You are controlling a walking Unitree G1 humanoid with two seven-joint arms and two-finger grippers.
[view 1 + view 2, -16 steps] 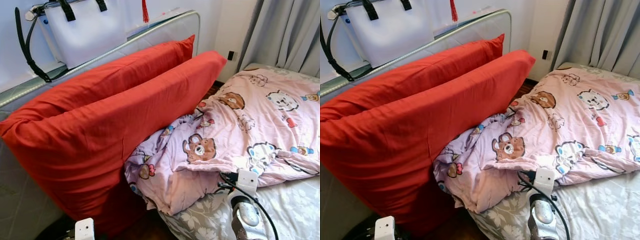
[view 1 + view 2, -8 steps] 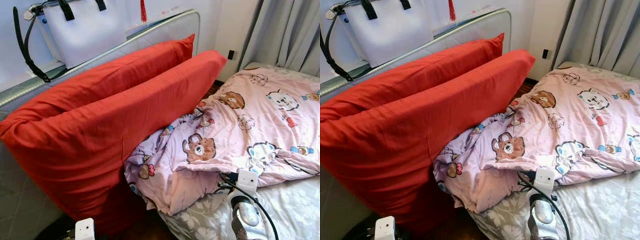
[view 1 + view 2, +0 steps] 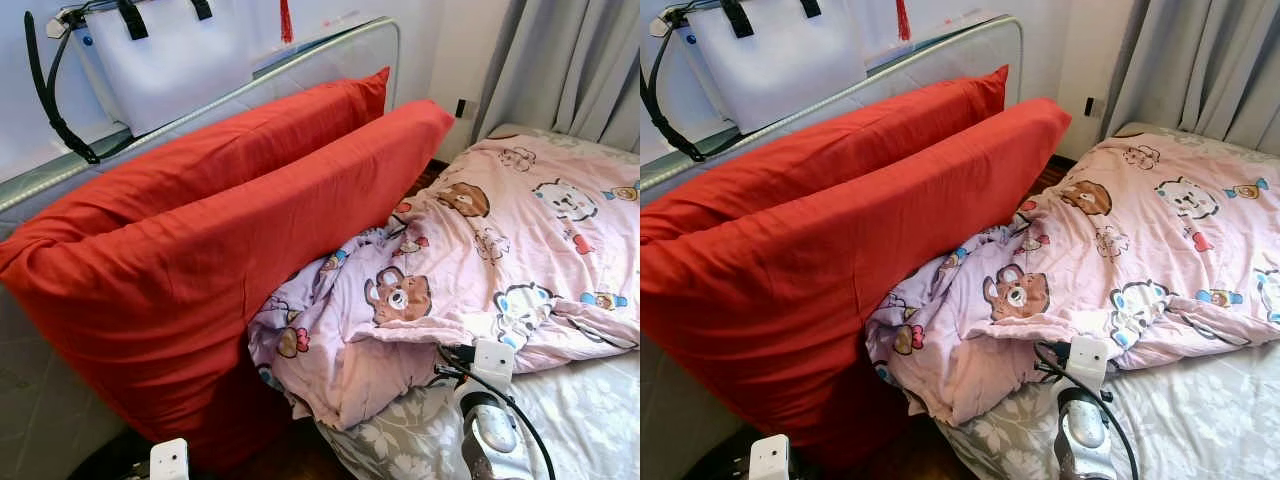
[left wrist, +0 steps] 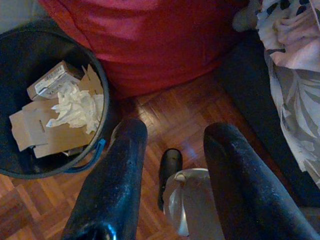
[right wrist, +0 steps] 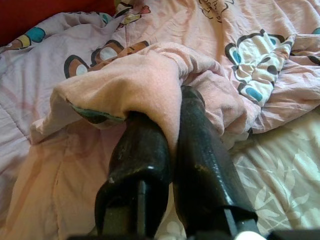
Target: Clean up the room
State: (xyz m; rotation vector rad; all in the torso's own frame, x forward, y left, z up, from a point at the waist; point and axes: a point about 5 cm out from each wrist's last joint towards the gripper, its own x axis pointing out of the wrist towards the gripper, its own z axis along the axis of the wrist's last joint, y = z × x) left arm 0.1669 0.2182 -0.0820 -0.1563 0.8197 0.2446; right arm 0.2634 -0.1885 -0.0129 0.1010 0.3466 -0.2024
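The pink blanket (image 3: 500, 250) lies bunched on the right of the frame, its near edge folded over the flowered sheet (image 3: 590, 420). The right gripper (image 5: 175, 115) is squeezed tight on that edge. Two red pillows (image 3: 220, 260) lean at the left. The left gripper (image 4: 172, 150) hangs spread apart above the wood floor (image 4: 175, 110), beside a black bin (image 4: 102, 85).

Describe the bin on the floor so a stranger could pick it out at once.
Start at the bed with the two big red pillows leaning beside it. On the wood floor at the foot of those pillows, below the open left end effector, stands the bin. It is round and dark, holding cardboard and crumpled tissue.
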